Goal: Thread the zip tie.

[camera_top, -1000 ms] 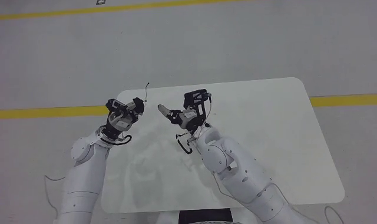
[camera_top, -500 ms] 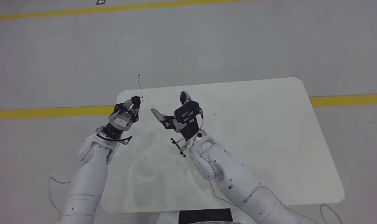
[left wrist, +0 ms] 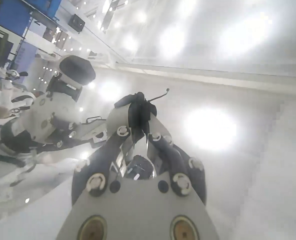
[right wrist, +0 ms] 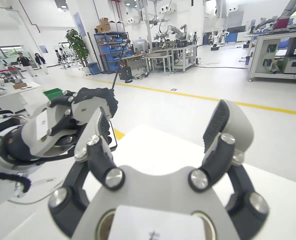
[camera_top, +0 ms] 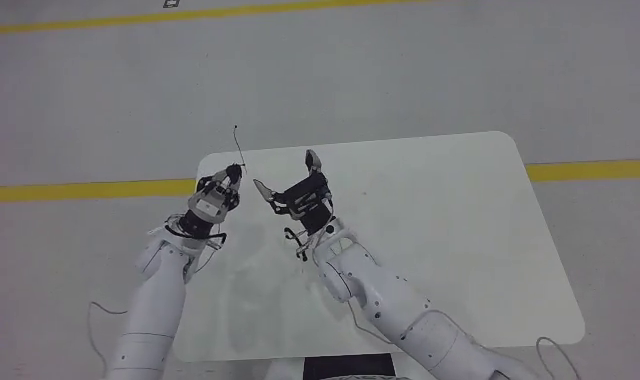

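A thin black zip tie [camera_top: 238, 145] sticks up from my left gripper [camera_top: 233, 171], which is shut on its lower part above the far left corner of the white table [camera_top: 450, 210]. In the left wrist view the fingers are pressed together on the tie [left wrist: 158, 97], whose small head points outward. My right gripper [camera_top: 288, 176] hangs just to the right of the left one, open and holding nothing. In the right wrist view its pads [right wrist: 216, 119] stand wide apart, with the left gripper [right wrist: 105, 97] and the upright zip tie [right wrist: 119, 69] close ahead.
Both arms crowd the table's far left corner, and the tabletop stretches bare to the right. Beyond the table lie grey floor, yellow floor lines [camera_top: 90, 189] and a small dark square marker [camera_top: 172, 2].
My right gripper has moved left, closer to the left gripper, staying open. The left gripper has turned and shifted slightly, so the zip tie's tip now stands farther past the table's far edge.
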{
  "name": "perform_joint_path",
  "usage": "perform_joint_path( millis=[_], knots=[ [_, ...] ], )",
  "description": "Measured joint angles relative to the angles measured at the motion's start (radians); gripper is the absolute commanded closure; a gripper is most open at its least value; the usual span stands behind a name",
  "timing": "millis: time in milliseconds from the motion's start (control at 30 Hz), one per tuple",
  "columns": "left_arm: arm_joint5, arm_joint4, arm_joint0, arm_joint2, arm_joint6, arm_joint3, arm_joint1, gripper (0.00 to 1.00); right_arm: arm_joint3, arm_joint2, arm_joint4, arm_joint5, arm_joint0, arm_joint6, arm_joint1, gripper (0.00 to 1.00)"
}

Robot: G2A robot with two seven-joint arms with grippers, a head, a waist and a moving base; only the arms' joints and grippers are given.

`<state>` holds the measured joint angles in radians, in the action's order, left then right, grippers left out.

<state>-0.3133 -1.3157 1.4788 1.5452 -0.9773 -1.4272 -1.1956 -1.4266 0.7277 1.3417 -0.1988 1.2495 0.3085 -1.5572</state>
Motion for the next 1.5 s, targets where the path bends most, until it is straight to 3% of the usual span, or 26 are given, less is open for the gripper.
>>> perform_joint_path(
  millis=[133,400,633,733,933,1033,1067,1300,1500],
  knots=[
    [-0.026,-0.052,0.011,0.003,0.045,-0.013,0.0,1.0,0.007,-0.007,0.069,-0.009,0.006,0.036,0.0,0.0],
    [-0.027,-0.146,0.02,-0.035,0.08,-0.032,0.008,1.0,0.035,-0.036,0.112,-0.04,-0.006,0.083,-0.021,0.0],
    [-0.027,-0.15,0.022,-0.042,0.081,-0.036,0.01,1.0,0.07,-0.049,0.126,-0.078,-0.025,0.086,-0.041,0.0],
    [-0.027,-0.15,0.022,-0.042,0.081,-0.036,0.01,1.0,0.081,-0.051,0.141,-0.098,-0.03,0.084,-0.048,0.24],
    [-0.027,-0.15,0.022,-0.042,0.081,-0.036,0.01,1.0,0.095,-0.049,0.165,-0.111,-0.034,0.074,-0.057,0.38],
    [-0.027,-0.15,0.022,-0.042,0.081,-0.036,0.01,1.0,0.101,-0.048,0.173,-0.114,-0.034,0.07,-0.061,0.4],
    [-0.027,-0.15,0.022,-0.042,0.081,-0.036,0.01,1.0,0.103,-0.048,0.176,-0.114,-0.034,0.069,-0.063,0.49],
    [-0.027,-0.15,0.022,-0.042,0.081,-0.036,0.01,1.0,0.112,-0.047,0.193,-0.103,-0.034,0.061,-0.072,0.58],
    [-0.027,-0.15,0.022,-0.042,0.081,-0.036,0.01,1.0,0.121,-0.05,0.211,-0.09,-0.035,0.059,-0.079,0.58]
  ],
)
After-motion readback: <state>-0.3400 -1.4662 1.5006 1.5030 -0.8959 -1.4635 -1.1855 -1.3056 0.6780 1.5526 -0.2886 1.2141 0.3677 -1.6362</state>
